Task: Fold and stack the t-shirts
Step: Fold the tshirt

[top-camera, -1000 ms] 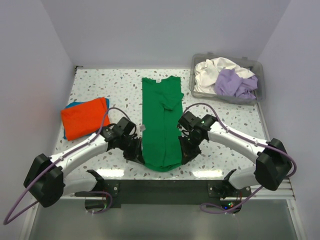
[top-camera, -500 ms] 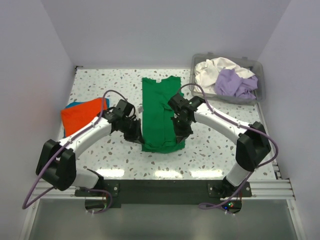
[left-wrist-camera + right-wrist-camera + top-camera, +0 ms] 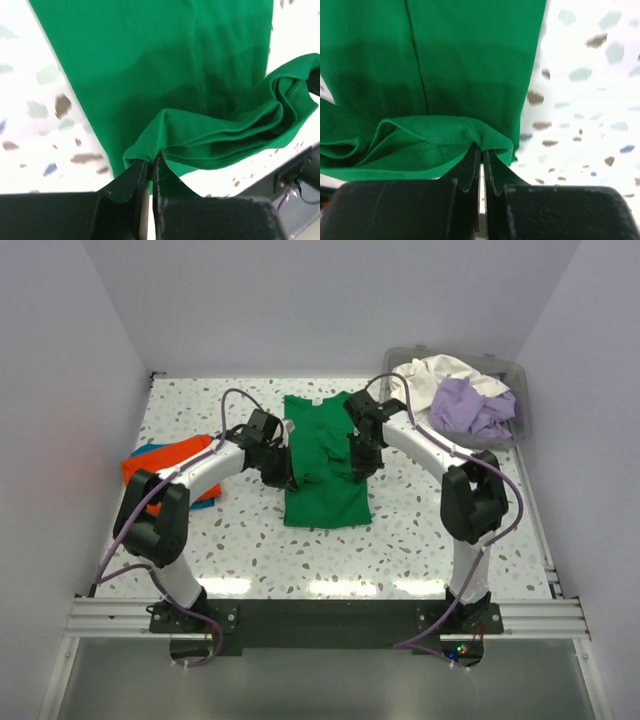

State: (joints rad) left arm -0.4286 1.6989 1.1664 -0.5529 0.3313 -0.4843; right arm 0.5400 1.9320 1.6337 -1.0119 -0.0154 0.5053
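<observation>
A bright green t-shirt (image 3: 325,495) lies lengthwise on the speckled table, its near end lifted and carried back over its middle. My left gripper (image 3: 287,469) is shut on the shirt's left bottom corner (image 3: 145,155). My right gripper (image 3: 361,462) is shut on the right bottom corner (image 3: 485,142). Both hold the hem a little above the cloth, which sags between them. A folded orange t-shirt (image 3: 160,465) lies on a blue one at the left. White (image 3: 430,375) and lavender (image 3: 470,405) shirts fill the bin.
The clear plastic bin (image 3: 520,380) stands at the back right corner. White walls close in the table on three sides. The orange and blue stack sits close under my left arm.
Both grippers have carried the green shirt's near hem away from the front edge toward the collar, folding the shirt over. The arms have stretched farther out across the table.
</observation>
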